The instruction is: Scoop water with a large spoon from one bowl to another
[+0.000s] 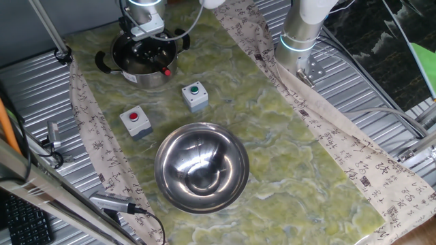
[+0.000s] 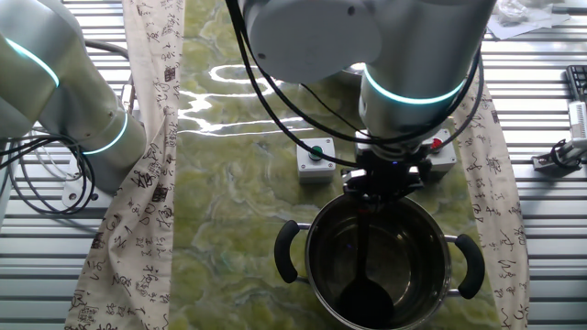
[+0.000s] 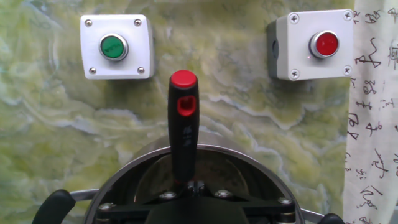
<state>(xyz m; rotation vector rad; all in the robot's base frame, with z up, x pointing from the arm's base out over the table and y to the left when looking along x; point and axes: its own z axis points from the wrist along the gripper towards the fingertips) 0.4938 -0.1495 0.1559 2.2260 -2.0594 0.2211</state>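
Observation:
The small steel pot with black loop handles stands at the far left of the mat; it also shows in the other fixed view and the hand view. My gripper hangs over it, shut on the black handle of the large spoon, whose red end sticks out past the rim. In the other fixed view my gripper holds the spoon at a slant, its dark bowl low inside the pot. Water is not clearly visible there. The wide shiny bowl sits near the front, empty-looking.
A grey box with a green button and one with a red button lie between the pot and the wide bowl. Patterned cloth borders the green mat. The arm's base stands at the back right.

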